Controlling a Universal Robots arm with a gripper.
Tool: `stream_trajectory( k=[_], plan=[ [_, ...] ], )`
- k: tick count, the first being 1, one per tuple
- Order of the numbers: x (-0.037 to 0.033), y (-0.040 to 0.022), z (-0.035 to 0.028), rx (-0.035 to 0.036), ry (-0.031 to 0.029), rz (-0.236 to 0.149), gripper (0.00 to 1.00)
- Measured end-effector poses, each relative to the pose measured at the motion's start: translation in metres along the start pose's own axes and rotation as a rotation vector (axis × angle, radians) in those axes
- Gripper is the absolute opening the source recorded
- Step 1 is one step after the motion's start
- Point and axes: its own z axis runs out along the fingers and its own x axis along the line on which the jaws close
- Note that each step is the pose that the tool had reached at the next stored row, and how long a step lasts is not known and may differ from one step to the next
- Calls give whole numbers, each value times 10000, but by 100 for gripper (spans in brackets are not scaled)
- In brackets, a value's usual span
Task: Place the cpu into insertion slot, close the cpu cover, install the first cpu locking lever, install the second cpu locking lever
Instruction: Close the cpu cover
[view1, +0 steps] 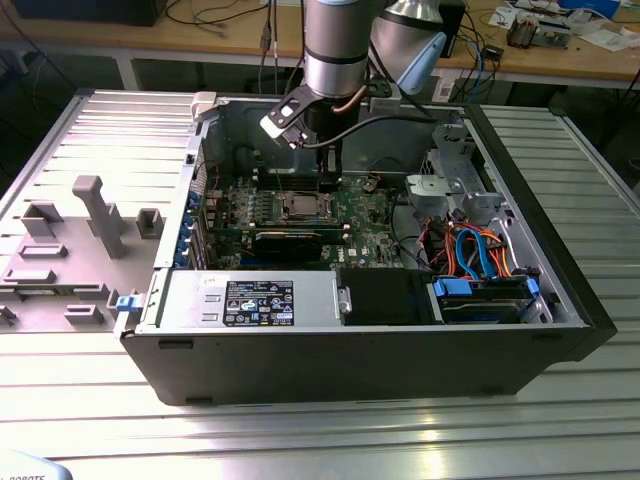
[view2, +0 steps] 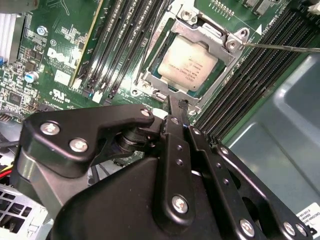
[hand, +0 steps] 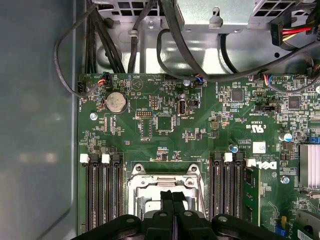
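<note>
The cpu (view2: 187, 62) lies flat in the insertion slot (hand: 150, 181) on the green board, its silver-grey top showing through the window of the cpu cover (view2: 227, 40). The cover is down over the chip. A thin locking lever rod (view2: 280, 47) runs out from one corner of the cover. My gripper (view2: 177, 106) hangs just above the socket's edge, its two black fingers (hand: 167, 200) pressed together and shut on nothing. In the exterior view the cpu (view1: 300, 207) sits mid-board with the gripper (view1: 328, 182) right beside it.
Black memory slots (hand: 102, 192) flank the socket on both sides. Cables (hand: 170, 55) loop along the case wall near the board's far edge. A black card (view1: 288, 241), the power supply (view1: 250, 300) and the drive bay with orange and blue cables (view1: 480, 250) stand in the case.
</note>
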Motion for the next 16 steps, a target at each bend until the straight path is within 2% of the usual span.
stream_trajectory(
  k=[6,7,8,9,16],
  plan=[
    [0,0,2,0,1,1,11],
    [1,-78,63,0,1,-14,11],
    [1,-246,117,1,3,-46,11],
    [2,-387,181,1,5,-81,11],
    [2,-406,191,0,6,-83,11]
  ],
)
